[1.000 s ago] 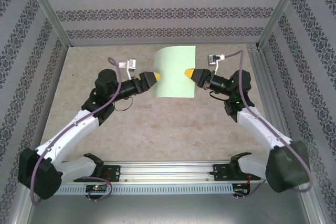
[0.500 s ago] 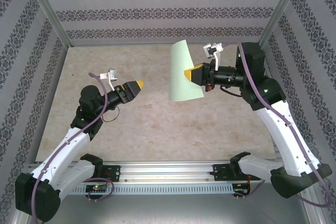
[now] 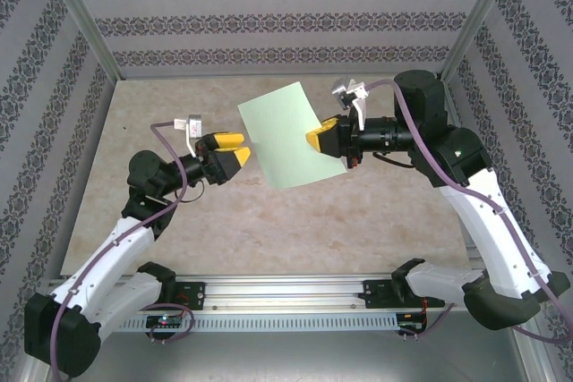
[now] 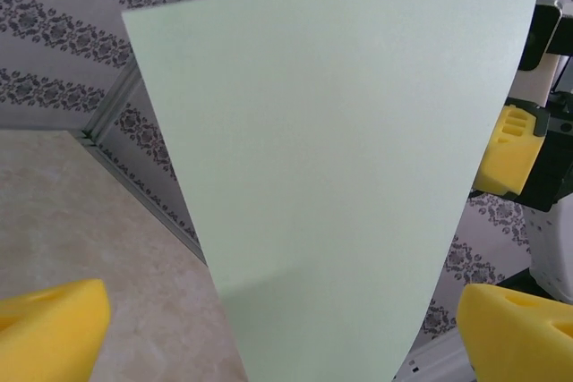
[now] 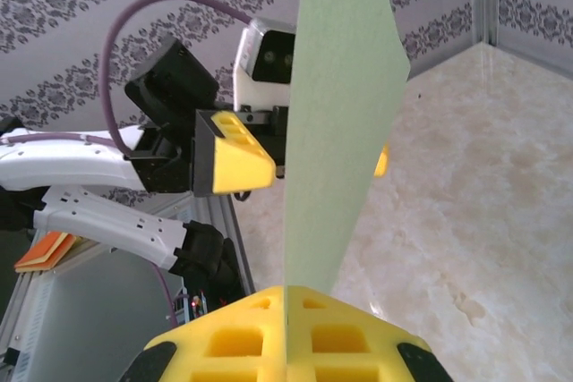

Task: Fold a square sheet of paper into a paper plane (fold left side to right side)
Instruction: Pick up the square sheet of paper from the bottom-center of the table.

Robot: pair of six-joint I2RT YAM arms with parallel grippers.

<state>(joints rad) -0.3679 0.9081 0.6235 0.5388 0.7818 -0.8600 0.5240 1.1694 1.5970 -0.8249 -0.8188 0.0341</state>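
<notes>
So, the left arm bends up from the near-left corner and points the left gripper (image 3: 240, 149) to the right, its yellow jaws spread wide around nothing, just beside the paper's left edge. The one square sheet of paper (image 3: 285, 136) hangs tilted in the air over the table (image 3: 179, 221), between the two grippers. The right arm rears up high with its forearm aimed left, and the right gripper (image 3: 315, 139) pinches the sheet's right edge tight.
</notes>
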